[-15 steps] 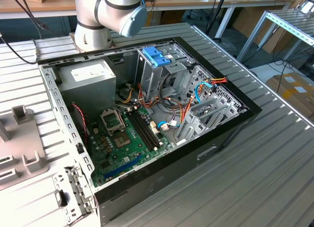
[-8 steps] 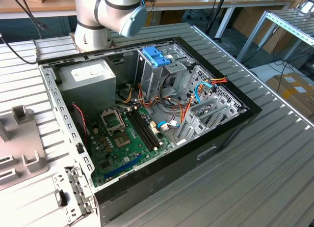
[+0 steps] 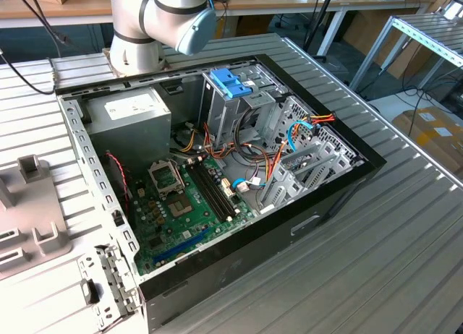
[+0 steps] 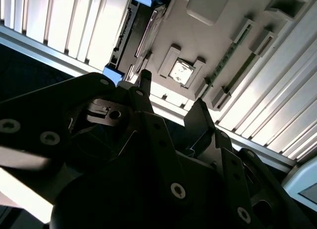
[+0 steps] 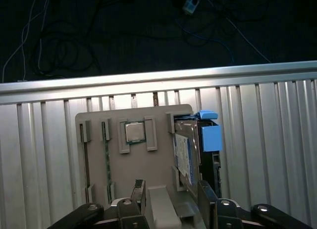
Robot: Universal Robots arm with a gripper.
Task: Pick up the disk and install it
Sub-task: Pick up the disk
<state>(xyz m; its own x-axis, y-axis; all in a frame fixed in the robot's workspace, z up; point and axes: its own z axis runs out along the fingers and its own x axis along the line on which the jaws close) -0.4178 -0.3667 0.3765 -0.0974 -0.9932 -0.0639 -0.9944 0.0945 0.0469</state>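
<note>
In the exterior view, bare ribbed table is seen around the open computer case. In the first wrist view, the gripper is held spread, empty; the disk is stood on edge at the rim of the grey tray (blue tab farthest). In the second wrist view, fingers and disk are seen apart.

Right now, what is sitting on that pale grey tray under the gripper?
On the tray: a square chip in a frame, and the disk standing on edge in a slot. The open gripper covers the tray's end nearest it, so anything there is hidden.
</note>
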